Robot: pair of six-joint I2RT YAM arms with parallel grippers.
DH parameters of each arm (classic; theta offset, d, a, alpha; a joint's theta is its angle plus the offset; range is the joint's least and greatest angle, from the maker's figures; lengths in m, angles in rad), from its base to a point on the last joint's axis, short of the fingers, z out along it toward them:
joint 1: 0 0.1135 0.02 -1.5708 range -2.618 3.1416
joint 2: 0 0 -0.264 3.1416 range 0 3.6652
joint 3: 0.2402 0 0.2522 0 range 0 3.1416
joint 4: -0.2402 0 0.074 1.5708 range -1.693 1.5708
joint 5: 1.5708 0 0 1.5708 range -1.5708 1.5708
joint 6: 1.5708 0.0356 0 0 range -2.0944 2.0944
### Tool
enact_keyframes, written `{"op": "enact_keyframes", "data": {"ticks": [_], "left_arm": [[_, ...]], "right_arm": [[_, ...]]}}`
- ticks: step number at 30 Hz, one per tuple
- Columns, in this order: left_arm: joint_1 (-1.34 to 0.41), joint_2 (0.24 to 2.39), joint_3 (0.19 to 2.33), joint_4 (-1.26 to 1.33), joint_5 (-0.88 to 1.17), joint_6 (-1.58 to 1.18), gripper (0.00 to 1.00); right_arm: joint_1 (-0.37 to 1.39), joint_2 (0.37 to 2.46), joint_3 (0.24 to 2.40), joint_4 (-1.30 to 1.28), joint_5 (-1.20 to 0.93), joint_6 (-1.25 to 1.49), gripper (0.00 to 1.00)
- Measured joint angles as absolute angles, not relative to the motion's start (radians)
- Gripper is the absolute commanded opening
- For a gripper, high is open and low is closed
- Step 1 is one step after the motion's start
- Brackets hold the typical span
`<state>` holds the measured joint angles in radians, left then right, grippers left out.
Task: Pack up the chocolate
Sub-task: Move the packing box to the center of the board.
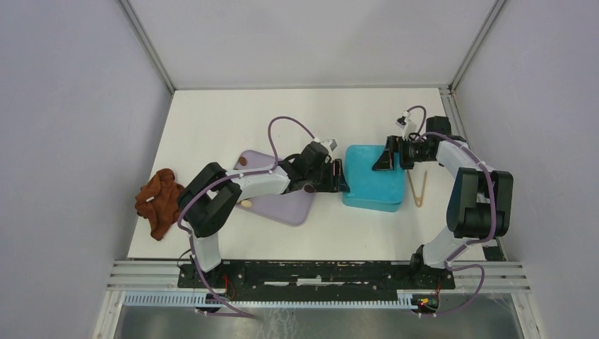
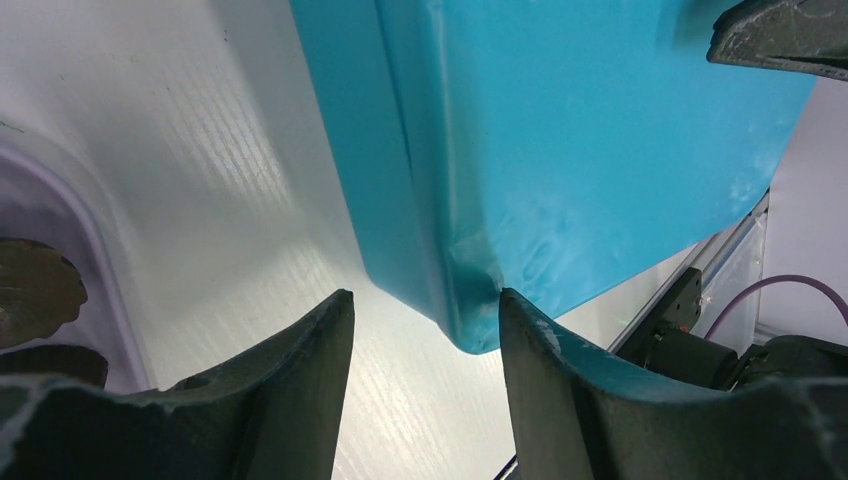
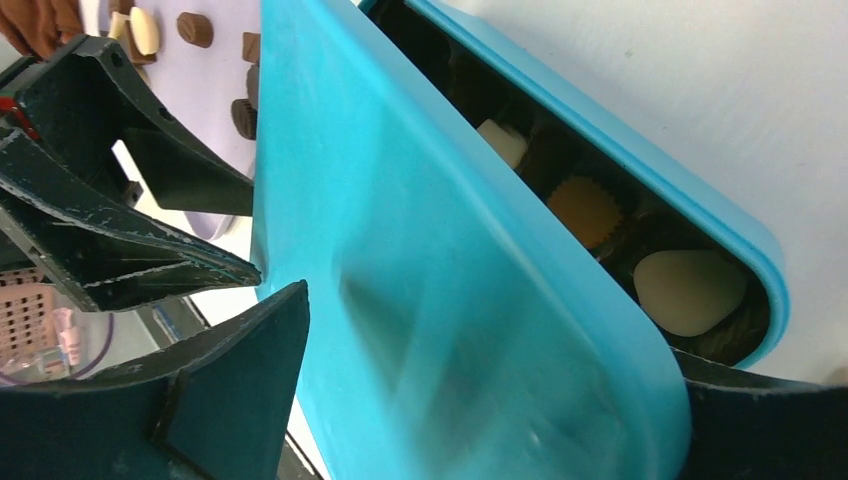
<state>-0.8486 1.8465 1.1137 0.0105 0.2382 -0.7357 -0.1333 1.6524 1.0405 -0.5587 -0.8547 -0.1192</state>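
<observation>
A teal box [image 1: 372,176] stands mid-table with its lid [image 3: 420,250] lying askew on it. A gap along one side shows chocolate inside: a cream piece [image 3: 690,290], an orange-brown one [image 3: 585,210] and a white one [image 3: 503,142]. More chocolate [image 1: 242,161] lies on the lilac tray [image 1: 282,205] left of the box. My left gripper [image 1: 341,176] is open at the box's left side, with a box corner [image 2: 470,310] between its fingers and touching one of them. My right gripper [image 1: 378,161] is open over the lid's far right part, its fingers spread wide astride the lid's edge.
A rust-brown cloth [image 1: 161,199] lies at the table's left edge. Wooden tongs [image 1: 418,189] lie just right of the box. A scalloped brown piece [image 2: 35,290] sits on the tray by my left fingers. Side walls close in the table.
</observation>
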Motion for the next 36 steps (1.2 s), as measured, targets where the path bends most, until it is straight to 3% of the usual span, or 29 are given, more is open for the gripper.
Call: {"op": "enact_keyframes", "data": {"ticks": [13, 16, 36], "left_arm": [[-0.841, 1.856, 1.136, 0.028, 0.255, -0.736, 0.66], [-0.839, 1.856, 1.136, 0.056, 0.268, -0.736, 0.66], [-0.819, 1.909, 1.14, 0.13, 0.337, -0.736, 0.64]], "right_arm": [[-0.133, 1.652, 1.085, -0.616, -0.802, -0.167, 0.88], [-0.133, 1.652, 1.102, -0.623, -0.818, -0.183, 0.93], [-0.206, 1.705, 1.096, -0.577, -1.026, -0.127, 0.93]]}}
